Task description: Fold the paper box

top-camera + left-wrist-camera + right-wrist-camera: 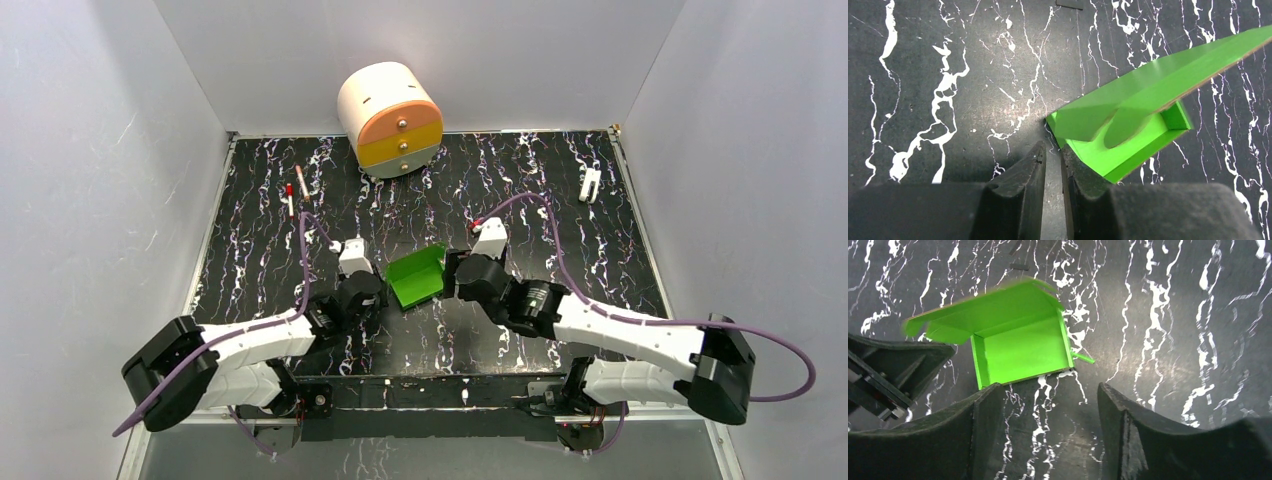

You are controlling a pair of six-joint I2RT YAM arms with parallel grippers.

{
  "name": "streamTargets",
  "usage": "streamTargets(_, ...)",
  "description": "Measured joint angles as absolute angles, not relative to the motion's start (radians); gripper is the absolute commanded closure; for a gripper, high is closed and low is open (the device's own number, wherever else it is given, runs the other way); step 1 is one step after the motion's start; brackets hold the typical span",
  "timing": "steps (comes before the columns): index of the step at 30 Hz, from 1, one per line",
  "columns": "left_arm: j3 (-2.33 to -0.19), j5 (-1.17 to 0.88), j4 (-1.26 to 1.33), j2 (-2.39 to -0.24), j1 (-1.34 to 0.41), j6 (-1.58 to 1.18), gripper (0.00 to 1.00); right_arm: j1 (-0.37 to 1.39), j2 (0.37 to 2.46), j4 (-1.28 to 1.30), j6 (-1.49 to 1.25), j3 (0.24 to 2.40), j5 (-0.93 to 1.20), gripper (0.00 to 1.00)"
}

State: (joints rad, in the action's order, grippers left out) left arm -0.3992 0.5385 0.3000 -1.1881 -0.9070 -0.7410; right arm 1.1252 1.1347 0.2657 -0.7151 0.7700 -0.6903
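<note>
So the bright green thin-card paper box (415, 278) is half done. It's an open tray with low walls all round, and one big flap is sticking up at a slant over it. My left wrist view shows a rounded tab on that flap and the raw brownish edge of the card. A skinny tab pokes out at one corner in the right wrist view.

It sits around the middle of the black white-veined bench (520, 200), a bit toward the near edge, right between my two claws. My left claw (1053, 155) is down to a narrow slit with nothing in it. One fingertip (1070, 162) is right at the box's corner, and I can't tell if it's touching. My right claw (1048, 388) is spread wide and empty, with the box just past its tips.

Headcount:
- one green box
- two claws
- one cream cylinder drawer unit (390, 118) with orange and yellow drawers, at the far edge
- two thin red-tipped sticks (291, 200) toward the far left corner
- one small white piece (590, 184) toward the far right corner
</note>
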Motion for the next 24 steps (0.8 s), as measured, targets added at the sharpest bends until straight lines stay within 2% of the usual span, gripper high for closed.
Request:
streamTargets(3, -0.399, 0.534, 0.263, -1.146, -0.907, -0.715, 0.71, 1.125, 1.081, 0.26, -0.623, 0.77, -0.677, 0.1)
streamTargets(8, -0.409, 0.515, 0.212, -1.045, -0.907, -0.678, 0.52, 1.098, 1.032, 0.221, -0.42, 0.77, -0.623, 0.05)
streamTargets(12, -0.438, 0.499, 0.151, -0.97, -0.907, -0.677, 0.33, 1.011, 1.031, 0.202, -0.326, 0.775, -0.542, 0.06)
streamTargets(16, -0.47, 0.486, 0.092, -0.89, -0.901, -0.72, 0.21, 0.867, 1.058, 0.18, -0.303, 0.79, -0.416, 0.09)
streamTargets(20, -0.516, 0.459, 0.034, -0.849, -0.858, -0.797, 0.15, 0.741, 1.121, 0.157, -0.315, 0.829, -0.278, 0.11)
streamTargets(24, -0.544, 0.374, 0.005, -0.863, -0.754, -0.876, 0.14, 0.647, 1.208, 0.125, -0.363, 0.874, -0.131, 0.14)
